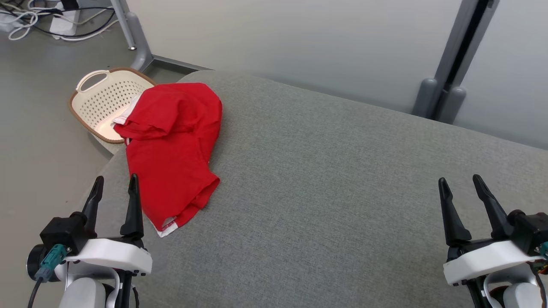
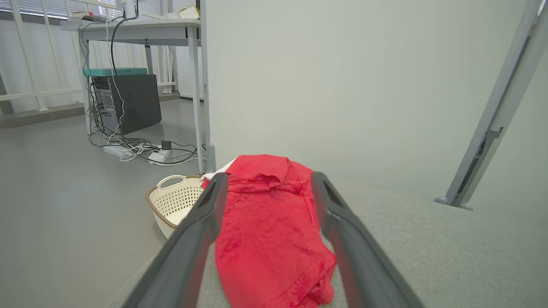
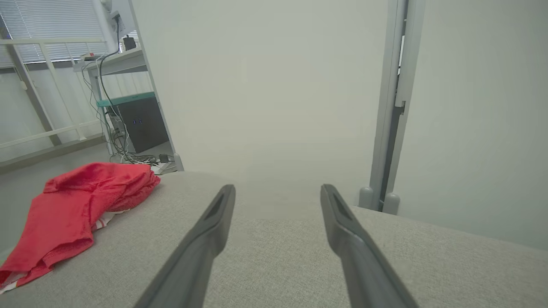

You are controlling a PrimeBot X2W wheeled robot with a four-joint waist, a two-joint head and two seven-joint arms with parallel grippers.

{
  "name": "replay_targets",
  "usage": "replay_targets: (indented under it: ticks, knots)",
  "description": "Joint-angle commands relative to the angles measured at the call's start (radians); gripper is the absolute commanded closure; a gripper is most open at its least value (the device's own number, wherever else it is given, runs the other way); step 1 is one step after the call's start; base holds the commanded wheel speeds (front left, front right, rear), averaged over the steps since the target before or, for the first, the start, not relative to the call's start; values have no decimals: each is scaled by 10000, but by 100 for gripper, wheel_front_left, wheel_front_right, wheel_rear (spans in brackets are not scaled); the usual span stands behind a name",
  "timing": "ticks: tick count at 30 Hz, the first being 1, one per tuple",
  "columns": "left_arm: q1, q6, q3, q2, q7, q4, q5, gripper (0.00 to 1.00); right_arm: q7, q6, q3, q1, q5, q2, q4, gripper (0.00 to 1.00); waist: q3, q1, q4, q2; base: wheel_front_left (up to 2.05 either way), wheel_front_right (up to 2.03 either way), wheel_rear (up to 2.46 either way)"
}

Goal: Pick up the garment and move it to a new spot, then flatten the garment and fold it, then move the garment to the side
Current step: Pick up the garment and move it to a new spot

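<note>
The left gripper and right gripper stood wide open and empty, while the head view revealed the red shirt overhanging the tabletop edge above a cream basket.

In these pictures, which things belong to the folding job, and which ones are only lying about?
For the job:
- red shirt, lying crumpled
- grey padded surface under it
- left hand and right hand, both open and empty

Only lying about:
- cream laundry basket beside the surface
- cables
- computer tower
- desk
</note>
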Motion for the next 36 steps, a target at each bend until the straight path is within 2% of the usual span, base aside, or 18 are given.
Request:
replay_targets:
  ticks: [1,12,23,27,36]
  knots:
    - [-37,-11,47,22,-4,-41,44,0,46,0,0,-73,25,-36,-30,0,-3,0,282,0,0,0,0]
    - [30,-63,108,-78,-4,50,35,0,-14,0,-126,94,72,12,116,0,-88,0,565,0,0,0,0]
    - [-451,-78,169,-158,-2,391,-89,0,139,0,-53,-201,19,-116,-97,0,269,0,385,0,0,0,0]
    - [-1112,-90,-75,-163,5,1310,-188,0,288,0,-68,-416,1,-289,-344,0,757,0,194,0,0,0,0]
    - [-3301,-82,-755,-186,105,5355,-1099,0,928,0,-236,-1001,-109,-850,-1165,0,2333,0,-163,0,0,0,0]
